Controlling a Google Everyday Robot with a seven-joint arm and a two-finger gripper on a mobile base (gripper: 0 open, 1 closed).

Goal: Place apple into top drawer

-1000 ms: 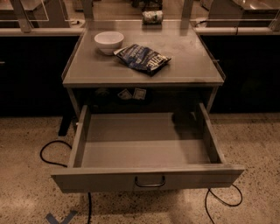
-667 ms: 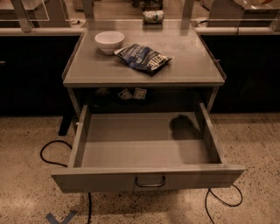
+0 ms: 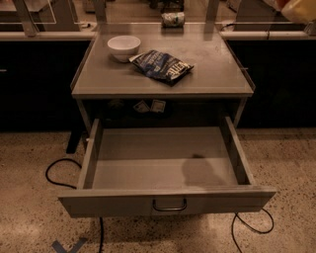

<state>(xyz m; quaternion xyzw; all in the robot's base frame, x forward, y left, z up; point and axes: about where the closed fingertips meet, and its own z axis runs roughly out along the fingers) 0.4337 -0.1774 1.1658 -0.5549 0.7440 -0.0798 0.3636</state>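
Gripper (image 3: 299,8) barely shows at top right corner, cropped; grip state can't tell. Apple (image 3: 280,4) prob. the reddish bit beside it, unsure. Drawer (image 3: 123,202) pulled open. Risk: let go too high or off-centre, apple bounces out onto floor (image 3: 29,163).

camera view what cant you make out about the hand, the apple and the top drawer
In the camera view:
- hand: pale shape in the top right corner, cut off by the frame edge.
- apple: maybe the reddish patch beside it; too cut off to be sure.
- top drawer: open, but it hides the floor underneath.
- snack bag: print too small to read.
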